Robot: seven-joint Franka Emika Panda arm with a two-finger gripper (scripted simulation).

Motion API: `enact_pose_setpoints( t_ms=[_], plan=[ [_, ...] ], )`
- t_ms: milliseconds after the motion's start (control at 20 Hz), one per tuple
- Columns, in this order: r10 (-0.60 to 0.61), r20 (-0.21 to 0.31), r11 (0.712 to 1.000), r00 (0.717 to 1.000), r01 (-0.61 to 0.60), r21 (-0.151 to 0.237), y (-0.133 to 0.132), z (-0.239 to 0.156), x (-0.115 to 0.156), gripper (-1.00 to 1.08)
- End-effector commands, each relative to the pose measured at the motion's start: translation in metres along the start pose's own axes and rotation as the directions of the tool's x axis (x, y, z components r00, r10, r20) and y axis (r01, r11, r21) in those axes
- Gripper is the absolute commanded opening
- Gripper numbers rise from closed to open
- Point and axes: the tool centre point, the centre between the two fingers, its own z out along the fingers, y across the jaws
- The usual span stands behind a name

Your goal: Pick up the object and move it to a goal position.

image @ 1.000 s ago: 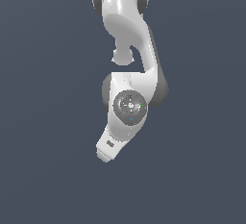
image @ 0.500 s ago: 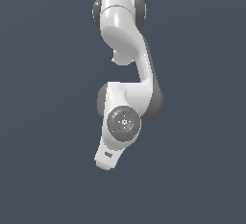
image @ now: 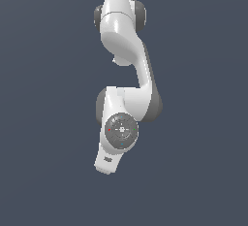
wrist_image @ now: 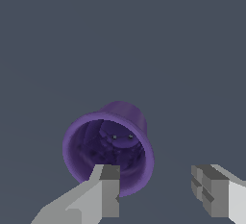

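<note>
Step in hand, by my reading: approach before the grasp. The cup is not yet held.

Exterior view: one white arm (image: 127,89), seen from above against a plain dark grey floor. Its wrist end points toward 7 o'clock from the round flange. The cup is not visible here; presumably it sits hidden under the arm. Fingers also not visible in this view.

Wrist view, left to right:
- Left finger (wrist_image: 106,189), grey, its tip overlapping the near rim of the cup in the picture. Cannot tell whether it touches the rim or hangs above it.
- Cup (wrist_image: 109,148), dark purple, hollow side up, standing on the floor and appearing slightly tilted by perspective. It lies at roughly 10 o'clock from the gripper (wrist_image: 156,182) midpoint, so it is off-centre, toward the left finger rather than between the two.
- Right finger (wrist_image: 207,189), grey, well apart from the cup.

Claw state: spread wide, nothing in it.

Next move calls for, as I judge: shift the gripper sideways so the cup sits centred between the fingers, then descend and close. Descending as it stands risks the left finger landing on the rim and tipping the cup.

Count: arm 1; gripper 1, fingers 2; cup 1. No goal marker visible in either view.
</note>
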Motion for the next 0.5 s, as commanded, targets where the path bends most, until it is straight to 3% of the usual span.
enact_pose_setpoints(
  t_ms=[0, 450],
  plan=[
    [-0.006, 0.001, 1.000, 1.000, 0.006, 0.001, 0.000, 0.000, 0.000, 0.28],
    [-0.005, 0.001, 1.000, 1.000, 0.005, 0.001, 0.000, 0.018, 0.000, 0.28]
  ],
)
